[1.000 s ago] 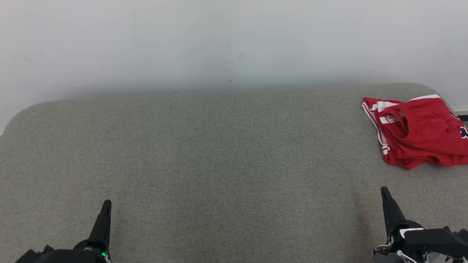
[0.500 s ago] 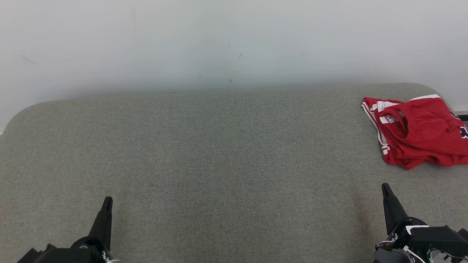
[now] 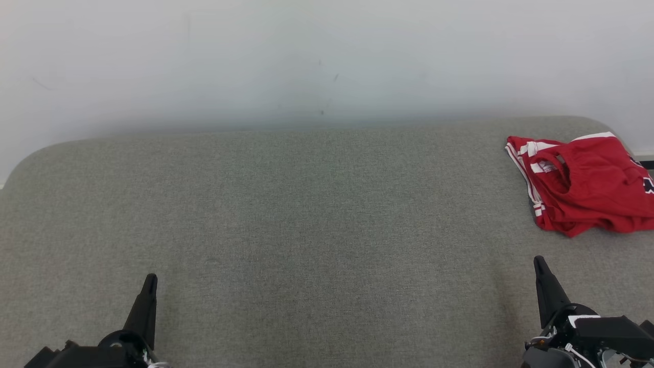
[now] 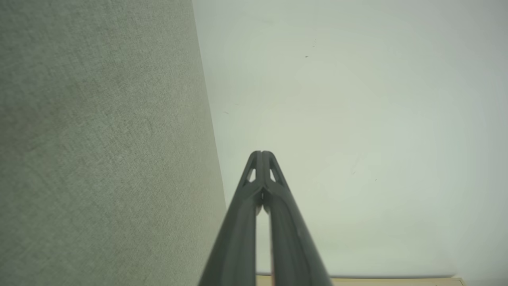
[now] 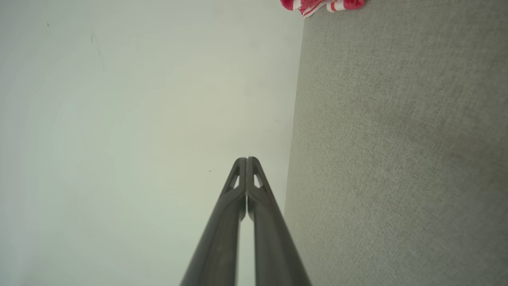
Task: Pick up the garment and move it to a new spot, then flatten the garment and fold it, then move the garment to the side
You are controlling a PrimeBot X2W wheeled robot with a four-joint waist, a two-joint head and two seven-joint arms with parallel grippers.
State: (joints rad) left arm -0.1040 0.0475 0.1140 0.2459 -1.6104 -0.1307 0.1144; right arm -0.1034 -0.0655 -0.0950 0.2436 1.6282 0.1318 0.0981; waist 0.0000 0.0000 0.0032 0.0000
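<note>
Garment (image 3: pixel 592 191) bunched near far right edge, wide grey surface (image 3: pixel 306 230) stretching left

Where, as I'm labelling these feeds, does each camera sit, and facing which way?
Head view: on the robot's head, facing forward and down at the grey fabric surface, white wall and red garment; left claw lower left, right claw lower right.
Left wrist view: on the left wrist, looking along the shut left claw at the wall; surface at left.
Right wrist view: on the right wrist, along the shut right claw at the wall; surface at right, garment at top.
Shared: head and right wrist views both show the garment.
</note>
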